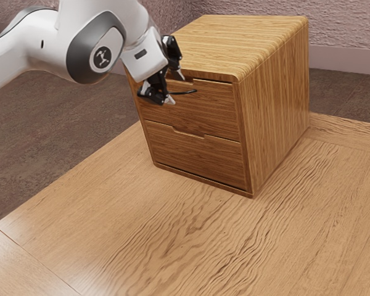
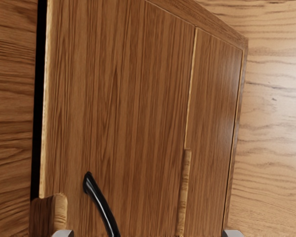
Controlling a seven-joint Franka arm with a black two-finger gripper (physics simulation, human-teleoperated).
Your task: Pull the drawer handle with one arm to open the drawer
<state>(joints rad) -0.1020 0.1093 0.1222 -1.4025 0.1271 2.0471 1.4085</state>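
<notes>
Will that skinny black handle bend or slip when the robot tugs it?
Probably not bend: the black handle looks like a thin rigid bar, bowed off the top drawer. It looks smooth, so it might slip a little. The cabinet looks squat and wide, so it likely won't tip.

Satin, smooth wood-grain cabinet (image 1: 268, 105), glossy black handle (image 2: 100, 205), lightly sheened wooden desk (image 1: 203, 246) with wavy grain, glossy white plastic-looking arm (image 1: 24, 46) with grey joints, rough matt brown floor (image 1: 61, 129) at nine o'clock

cabinet (image 1: 271, 92) on table (image 1: 172, 246), pincer (image 1: 172, 88) seemingly at handle (image 1: 189, 92)
</notes>
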